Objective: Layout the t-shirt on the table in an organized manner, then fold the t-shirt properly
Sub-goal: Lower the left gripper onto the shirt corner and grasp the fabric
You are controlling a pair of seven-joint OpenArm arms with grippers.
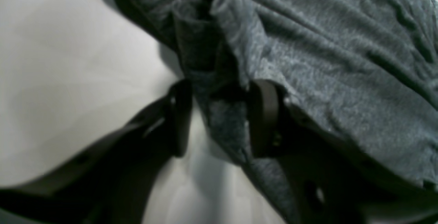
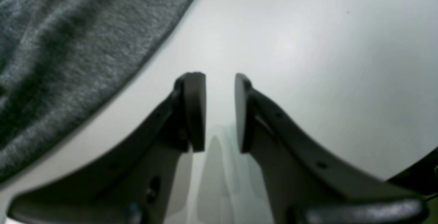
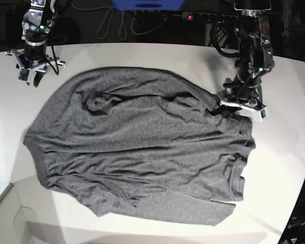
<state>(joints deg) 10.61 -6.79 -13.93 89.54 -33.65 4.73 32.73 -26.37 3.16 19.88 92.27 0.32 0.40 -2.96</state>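
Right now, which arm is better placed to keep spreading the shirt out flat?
The left. Its gripper sits at the t-shirt edge with a fold of cloth between its jaws. The right gripper hangs over bare table, jaws empty, beside the shirt.

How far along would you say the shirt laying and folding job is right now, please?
Done: the heathered dark grey knit shirt lies spread, still wrinkled, on the smooth white table. In hand: the left end effector straddles a bunched fold at its edge. The right end effector is open over bare table. Left: smoothing and all folds.
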